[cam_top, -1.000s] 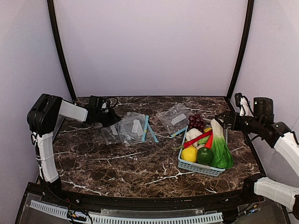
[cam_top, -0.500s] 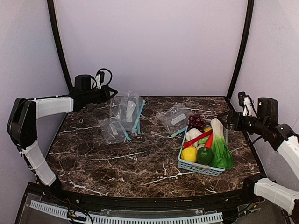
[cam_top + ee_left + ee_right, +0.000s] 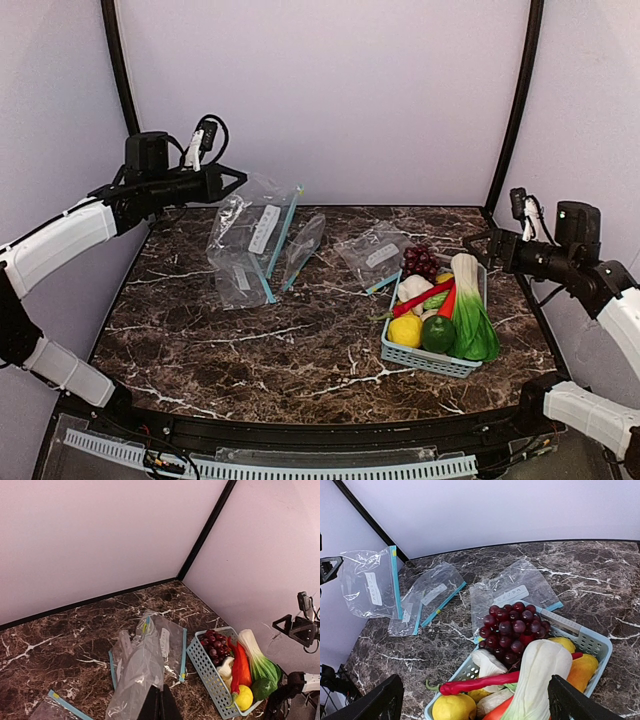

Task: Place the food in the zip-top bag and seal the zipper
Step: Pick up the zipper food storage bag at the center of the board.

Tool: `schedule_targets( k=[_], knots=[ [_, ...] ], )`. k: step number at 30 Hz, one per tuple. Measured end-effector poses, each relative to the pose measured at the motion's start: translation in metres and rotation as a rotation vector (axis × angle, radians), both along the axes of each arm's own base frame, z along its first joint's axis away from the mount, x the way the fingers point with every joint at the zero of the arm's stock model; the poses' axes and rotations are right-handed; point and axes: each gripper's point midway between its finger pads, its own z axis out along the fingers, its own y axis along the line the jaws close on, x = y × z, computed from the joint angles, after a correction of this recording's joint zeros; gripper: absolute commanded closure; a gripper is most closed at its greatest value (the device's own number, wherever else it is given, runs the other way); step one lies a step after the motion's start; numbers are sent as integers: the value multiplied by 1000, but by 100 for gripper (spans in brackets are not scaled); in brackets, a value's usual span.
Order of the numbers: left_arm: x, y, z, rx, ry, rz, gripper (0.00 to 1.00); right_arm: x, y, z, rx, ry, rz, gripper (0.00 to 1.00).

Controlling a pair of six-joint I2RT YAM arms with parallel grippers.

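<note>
In the left gripper (image 3: 240, 181), one zip-top bag (image 3: 252, 218) corner is hidden.

zip-top bag (image 3: 250, 225): thin clear plastic film, crinkly, glossy. table (image 3: 250, 350): polished dark marble look, white veins. basket (image 3: 425, 358): light-blue perforated plastic, matt.

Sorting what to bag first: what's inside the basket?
The basket shows grapes, a leafy vegetable, a red pepper, a lemon, a lime and a white piece. Whatever lies beneath them is covered.
</note>
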Motion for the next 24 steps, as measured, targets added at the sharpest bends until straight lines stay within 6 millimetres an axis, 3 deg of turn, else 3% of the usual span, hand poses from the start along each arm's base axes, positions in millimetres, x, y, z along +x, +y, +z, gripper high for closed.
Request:
schedule_targets(
  k=[6, 14, 17, 24],
  knots=[
    [-60, -38, 20, -8, 4, -164, 99, -4, 19, 17, 71, -44, 91, 1],
    [-115, -44, 69, -106, -44, -242, 99, -12, 54, 38, 152, -98, 248, 5],
    [-128, -53, 74, -149, -23, -283, 99, -20, 72, 49, 192, -125, 332, 9],
    [-150, -75, 63, -211, 57, -372, 99, -43, 122, 61, 307, -177, 550, 18]
  ],
)
